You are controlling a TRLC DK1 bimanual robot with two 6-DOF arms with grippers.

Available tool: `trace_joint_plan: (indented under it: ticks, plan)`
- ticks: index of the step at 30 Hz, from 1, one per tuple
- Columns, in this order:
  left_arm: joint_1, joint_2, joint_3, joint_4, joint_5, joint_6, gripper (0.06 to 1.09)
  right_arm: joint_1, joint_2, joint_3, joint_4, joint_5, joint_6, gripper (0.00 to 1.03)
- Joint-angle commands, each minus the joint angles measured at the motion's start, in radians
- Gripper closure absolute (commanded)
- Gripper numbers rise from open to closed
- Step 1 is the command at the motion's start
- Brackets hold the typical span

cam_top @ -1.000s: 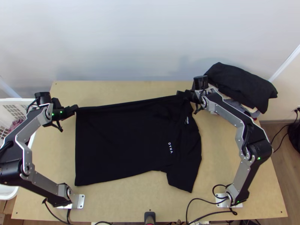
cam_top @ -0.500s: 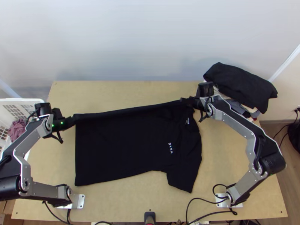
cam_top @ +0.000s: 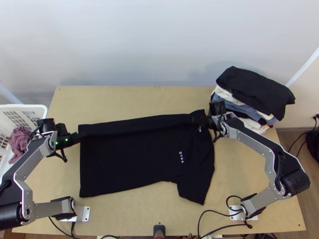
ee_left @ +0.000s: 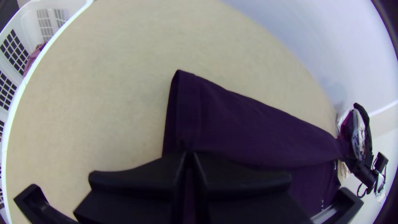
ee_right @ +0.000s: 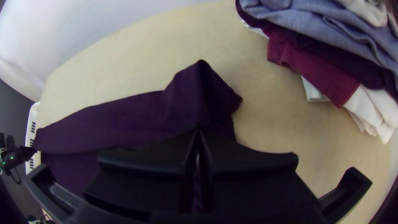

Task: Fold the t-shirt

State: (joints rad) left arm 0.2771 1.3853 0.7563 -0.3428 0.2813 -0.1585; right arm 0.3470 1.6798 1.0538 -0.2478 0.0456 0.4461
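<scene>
The black t-shirt [cam_top: 131, 159] lies mostly spread, hem to the left, collar and near sleeve to the right; its far side is turned over in a long strip. At the strip's hem end is my left gripper [cam_top: 78, 137]; in the left wrist view my left gripper [ee_left: 189, 155] is shut on the cloth. My right gripper [cam_top: 196, 119] is at the strip's collar end; in the right wrist view my right gripper [ee_right: 198, 132] is shut on the shirt, with a peaked fold of cloth [ee_right: 199, 83] beyond its fingertips.
A pile of folded clothes [cam_top: 255, 95] with a black garment on top stands at the table's far right corner. A white basket [cam_top: 40, 109] holding a mauve cloth [cam_top: 18, 141] is at the left edge. Cables [cam_top: 215, 211] lie near the right arm's base.
Both grippers have moved toward the table's near edge, the right one also a little to the right, drawing the shirt's far side over; the turned strip has become wider.
</scene>
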Motion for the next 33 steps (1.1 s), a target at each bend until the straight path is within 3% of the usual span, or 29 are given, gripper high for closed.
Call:
trace_joint_plan:
  ticks: [1,5,6,7,9,11,15,20,25,28,33]
  plan:
    - [0.007,-0.012,-0.058,-0.002,0.012,0.016,1.05,0.004,-0.035,-0.051,0.002,0.022,0.029,1.00]
    - [0.002,-0.017,-0.098,0.011,0.012,0.019,1.01,0.004,-0.035,-0.074,0.005,0.023,0.031,1.00]
    - [0.002,-0.019,-0.101,0.005,0.012,0.019,0.86,0.003,-0.035,-0.074,0.005,0.023,0.031,0.93]
    - [-0.003,-0.020,-0.100,-0.009,0.012,0.033,0.66,0.003,-0.040,-0.074,0.004,0.023,0.031,0.80]
    - [-0.021,-0.052,-0.095,-0.051,0.010,0.082,0.26,0.003,-0.057,-0.083,-0.002,0.023,0.031,0.48]
    - [-0.027,-0.094,-0.098,-0.059,-0.001,0.085,0.12,0.000,-0.077,-0.087,-0.016,0.022,0.031,0.23]
    - [0.013,-0.167,-0.081,-0.071,0.001,0.097,0.11,0.000,-0.135,-0.092,-0.059,0.019,0.032,0.10]
    - [0.062,-0.227,-0.020,-0.170,0.022,0.126,0.12,0.010,-0.316,-0.138,-0.131,0.019,0.072,0.11]
    - [0.063,-0.270,0.040,-0.262,0.025,0.148,0.12,0.012,-0.402,-0.080,-0.476,-0.032,0.221,0.11]
    - [0.062,-0.279,0.046,-0.274,0.025,0.148,0.12,0.012,-0.413,-0.069,-0.650,-0.033,0.215,0.11]
    - [0.054,-0.293,0.060,-0.295,0.025,0.145,0.12,0.010,-0.496,-0.195,-0.676,-0.059,0.100,0.11]
